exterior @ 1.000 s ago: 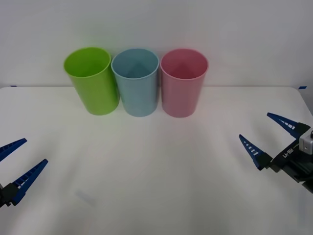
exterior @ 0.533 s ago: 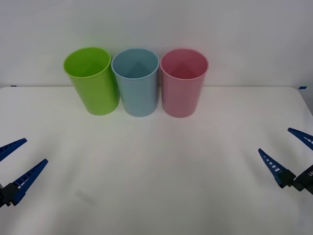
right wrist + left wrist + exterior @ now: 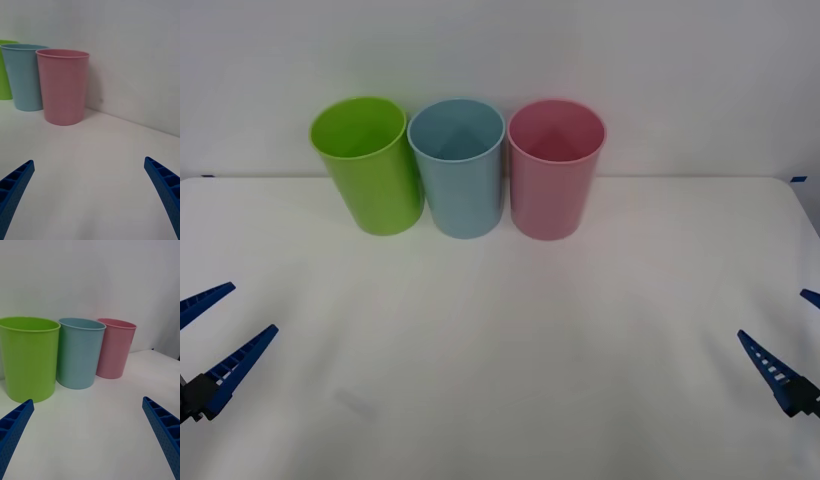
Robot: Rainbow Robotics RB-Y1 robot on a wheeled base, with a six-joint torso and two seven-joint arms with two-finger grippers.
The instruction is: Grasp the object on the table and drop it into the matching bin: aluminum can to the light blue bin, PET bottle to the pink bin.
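Right gripper (image 3: 792,345) farther right, toward the edge.

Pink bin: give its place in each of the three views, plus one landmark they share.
Front view: the pink bin stands at the right end of the row of three bins, at the table's far edge.
Right wrist view: the pink bin is the nearest bin.
Left wrist view: the pink bin is the farthest bin.
Shared landmark: the light blue bin, next to the pink one.

The blue bin (image 3: 457,168) and the pink bin (image 3: 554,168) stand upright and open-topped side by side at the back of the white counter (image 3: 500,340), sides just touching or nearly so, pink on the right.
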